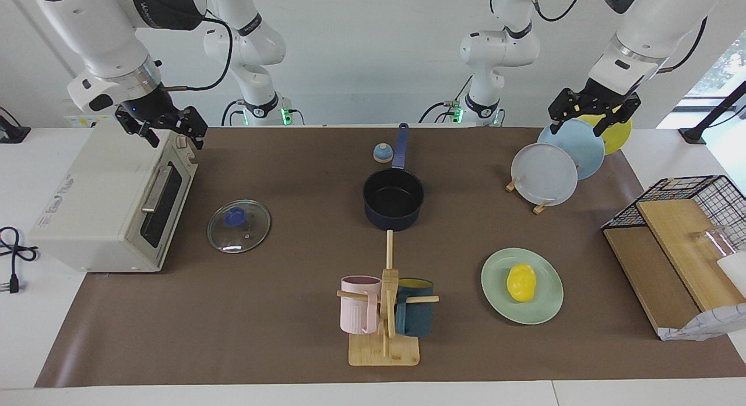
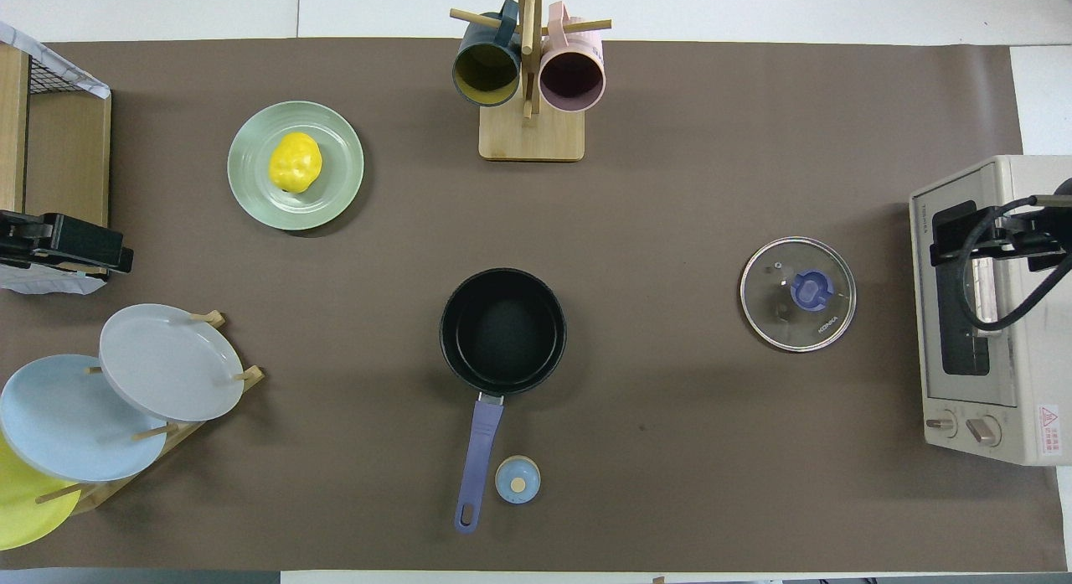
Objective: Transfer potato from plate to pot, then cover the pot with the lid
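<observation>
The yellow potato (image 1: 521, 282) (image 2: 295, 162) lies on the mint-green plate (image 1: 548, 304) (image 2: 251, 186), toward the left arm's end of the table and farther from the robots than the pot. The navy pot (image 1: 393, 199) (image 2: 502, 330) stands empty mid-table, its handle pointing toward the robots. The glass lid (image 1: 239, 226) (image 2: 797, 293) lies flat in front of the toaster oven, blue knob up. My left gripper (image 1: 583, 123) (image 2: 67, 245) hangs open and empty near the plate rack. My right gripper (image 1: 172, 135) (image 2: 988, 236) hangs open and empty over the toaster oven.
A mug tree (image 1: 384, 313) with a pink and a dark blue mug stands farther from the robots than the pot. A small bell (image 1: 382, 153) sits beside the pot's handle. A toaster oven (image 1: 105, 202), a rack of upright plates (image 1: 545, 174) and a wire basket with boards (image 1: 682, 219) line the table's ends.
</observation>
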`<move>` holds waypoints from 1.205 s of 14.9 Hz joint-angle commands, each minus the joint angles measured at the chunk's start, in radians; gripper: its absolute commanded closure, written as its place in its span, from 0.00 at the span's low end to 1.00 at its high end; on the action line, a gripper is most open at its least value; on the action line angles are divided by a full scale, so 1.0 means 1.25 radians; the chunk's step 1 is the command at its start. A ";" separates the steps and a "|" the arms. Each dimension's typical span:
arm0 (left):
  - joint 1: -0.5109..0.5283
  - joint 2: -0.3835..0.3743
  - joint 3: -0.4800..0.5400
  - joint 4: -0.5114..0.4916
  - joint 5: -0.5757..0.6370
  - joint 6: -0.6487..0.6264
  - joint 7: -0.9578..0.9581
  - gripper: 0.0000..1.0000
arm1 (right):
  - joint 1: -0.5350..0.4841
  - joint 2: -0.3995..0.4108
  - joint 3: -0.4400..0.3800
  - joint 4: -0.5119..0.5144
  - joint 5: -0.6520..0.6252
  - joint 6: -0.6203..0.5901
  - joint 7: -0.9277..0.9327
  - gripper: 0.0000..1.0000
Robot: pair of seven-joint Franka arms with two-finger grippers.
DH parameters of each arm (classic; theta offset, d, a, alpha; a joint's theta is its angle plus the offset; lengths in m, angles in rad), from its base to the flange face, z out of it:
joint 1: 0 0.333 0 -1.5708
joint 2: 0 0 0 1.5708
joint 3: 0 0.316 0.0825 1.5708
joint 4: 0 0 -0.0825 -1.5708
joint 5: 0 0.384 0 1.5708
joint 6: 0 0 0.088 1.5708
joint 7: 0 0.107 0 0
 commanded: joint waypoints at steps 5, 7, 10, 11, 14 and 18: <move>-0.003 -0.006 0.001 -0.008 0.013 0.006 -0.008 0.00 | -0.004 -0.011 0.005 -0.006 0.009 -0.001 0.000 0.00; -0.002 -0.006 0.001 -0.010 0.013 0.006 -0.010 0.00 | -0.004 -0.011 0.005 -0.006 0.010 -0.001 0.000 0.00; -0.003 -0.007 0.001 -0.019 0.013 0.031 -0.010 0.00 | 0.002 -0.012 0.006 -0.009 0.011 -0.001 0.005 0.00; -0.004 -0.007 0.001 -0.022 0.014 0.050 -0.015 0.00 | 0.002 -0.013 0.006 -0.013 0.012 -0.001 0.004 0.00; -0.005 0.007 0.001 -0.026 0.014 0.095 -0.027 0.00 | 0.008 -0.016 0.012 -0.018 0.012 0.001 0.002 0.00; -0.011 0.098 -0.004 0.000 0.005 0.125 -0.031 0.00 | 0.037 -0.060 0.014 -0.146 0.013 0.149 -0.039 0.00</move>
